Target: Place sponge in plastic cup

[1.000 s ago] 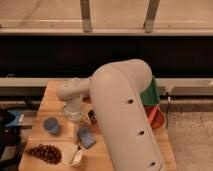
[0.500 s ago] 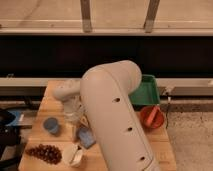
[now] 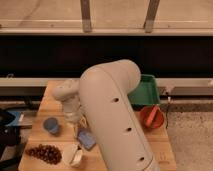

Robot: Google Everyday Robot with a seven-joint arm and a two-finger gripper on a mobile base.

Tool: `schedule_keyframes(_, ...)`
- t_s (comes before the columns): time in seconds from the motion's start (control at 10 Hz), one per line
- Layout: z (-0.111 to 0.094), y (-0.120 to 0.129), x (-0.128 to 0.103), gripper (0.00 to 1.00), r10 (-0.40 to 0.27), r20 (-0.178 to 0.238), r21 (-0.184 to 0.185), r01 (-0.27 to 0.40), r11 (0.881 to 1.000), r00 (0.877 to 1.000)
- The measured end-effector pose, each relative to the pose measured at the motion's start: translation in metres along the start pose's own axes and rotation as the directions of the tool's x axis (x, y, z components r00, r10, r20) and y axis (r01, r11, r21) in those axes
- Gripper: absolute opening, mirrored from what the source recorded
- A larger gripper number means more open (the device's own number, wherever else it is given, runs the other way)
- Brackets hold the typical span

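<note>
A blue sponge [image 3: 86, 139] lies flat on the wooden table [image 3: 50, 97], near the front middle. A blue-grey plastic cup [image 3: 51, 125] stands upright to its left. My gripper [image 3: 76, 126] hangs from the white arm [image 3: 107, 110], just above and behind the sponge and right of the cup. The arm's big white link hides the middle of the table.
A bunch of dark grapes [image 3: 44, 152] lies at the front left. A white bowl-like item [image 3: 73, 155] sits beside it. A green bin [image 3: 146, 90] stands at the back right, an orange bowl [image 3: 151, 116] in front of it. A dark wall runs behind.
The arm has swung left and nearer the camera, uncovering the green bin and orange bowl. The gripper has stayed near the sponge. Sponge and cup have not moved.
</note>
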Motion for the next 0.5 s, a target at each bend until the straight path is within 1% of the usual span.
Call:
schedule_keyframes(0.1,-0.009,-0.001,0.003,0.00,-0.003,0.041,0.001,0.003,1.000,0.999)
schedule_keyframes(0.2,-0.022,-0.003,0.006,0.00,-0.007,0.090,0.006,0.007,1.000,0.996)
schedule_keyframes(0.3,-0.037,-0.005,0.009,0.00,-0.017,0.142,0.014,0.015,1.000,0.990)
schedule_keyframes(0.4,-0.054,-0.005,0.011,0.00,-0.035,0.204,0.022,0.031,0.999,0.978)
schedule_keyframes(0.5,-0.070,-0.011,0.014,0.00,-0.046,0.269,0.036,0.038,0.999,0.962)
